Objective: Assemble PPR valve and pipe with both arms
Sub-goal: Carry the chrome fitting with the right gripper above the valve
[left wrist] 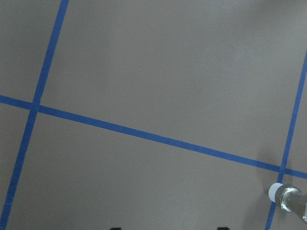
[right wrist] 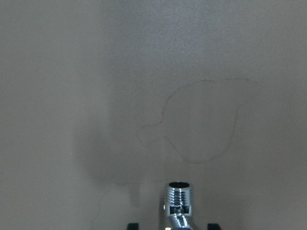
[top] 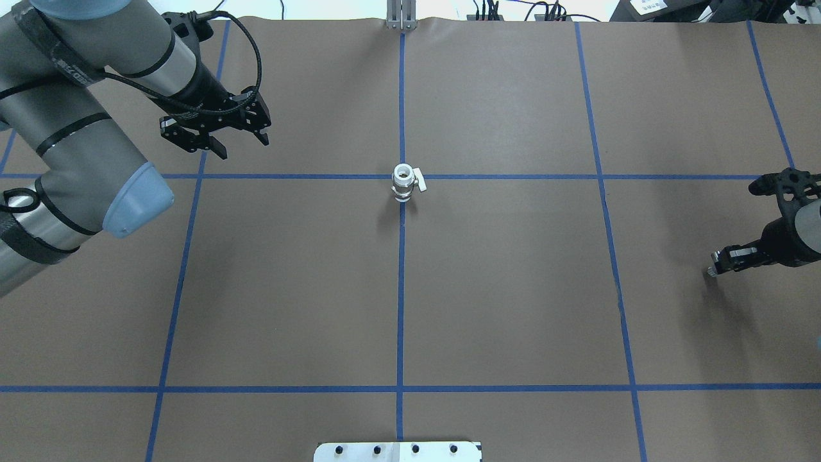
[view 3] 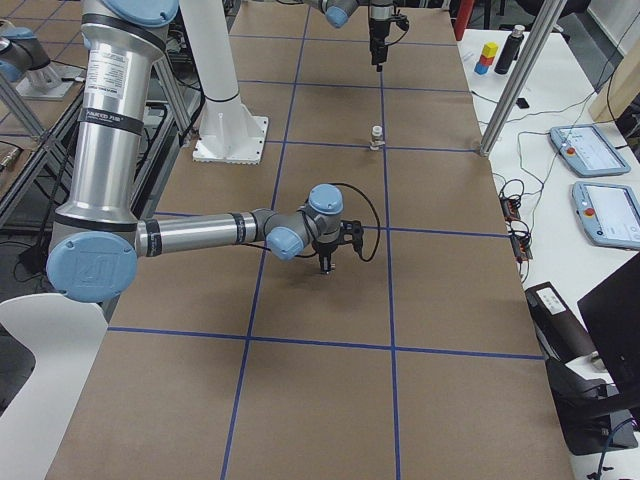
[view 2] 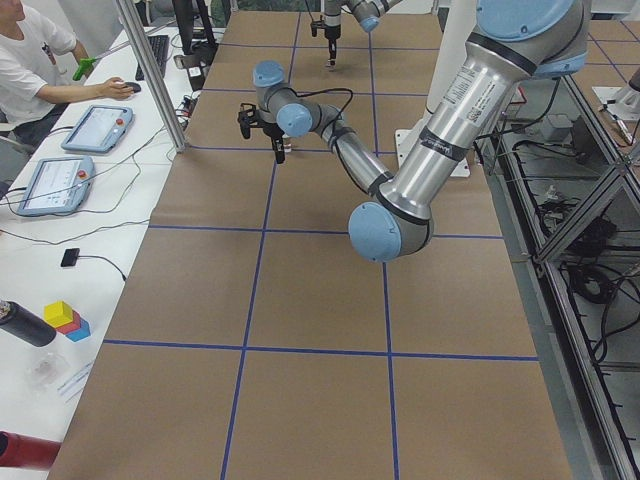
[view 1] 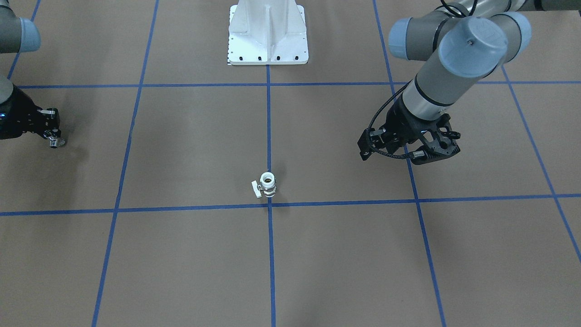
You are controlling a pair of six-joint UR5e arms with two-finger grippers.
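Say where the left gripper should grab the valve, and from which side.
Probably the middle of the PPR valve, approached from the robot's left by the left gripper: it stands upright, lever jutting to the robot's right, leaving its top ring free.

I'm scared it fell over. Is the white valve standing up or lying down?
Standing up. The valve sits on one ring end on the table, its other open end facing up, the lever sticking out sideways.
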